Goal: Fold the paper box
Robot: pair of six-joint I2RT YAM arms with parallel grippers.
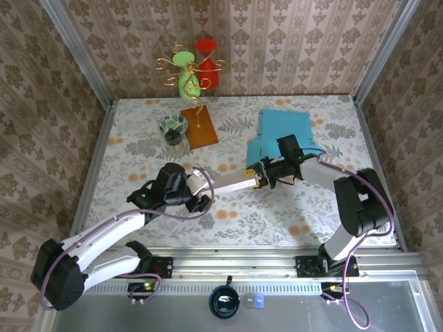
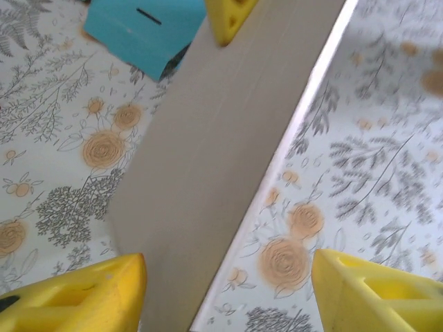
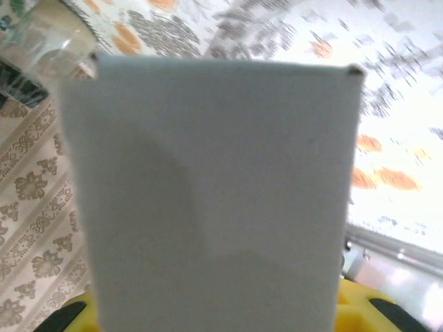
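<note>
Flat pale-grey paper box (image 1: 232, 183) sits approx mid-table in top view, long axis running 8 to 2 o'clock between the two grippers. Can't tell if it touches the table (image 1: 311, 221). In L wrist view the strip climbs from bottom centre toward 1 o'clock, w/ floral tabletop showing either side. In R wrist view its plain face covers most of the frame. R gripper (image 1: 259, 176) is on the 2 o'clock end. Its yellow fingers (image 3: 349, 308) sit at both side edges of the strip, clamped across its width, and one fingertip (image 2: 232, 17) shows at the strip's far end in L wrist view. L gripper (image 1: 205, 194) is at the 8 o'clock end, jaws apart around the strip: one finger (image 2: 76, 297) just beside the strip's edge, the other (image 2: 381, 290) well clear w/ table pattern between. Blue box (image 1: 280, 135) lies flat at 1 o'clock of the strip, just beyond R gripper, w/ a dark slot on its face. Further out at 10–11 o'clock is a glass jar (image 1: 174, 135) w/ dark top, just beside an orange-brown board (image 1: 199, 126) carrying a gold wire stand (image 1: 190, 66) w/ green and red ornaments. At 6 o'clock, off the table by the arm bases, is a dark cup (image 1: 225, 302).
</note>
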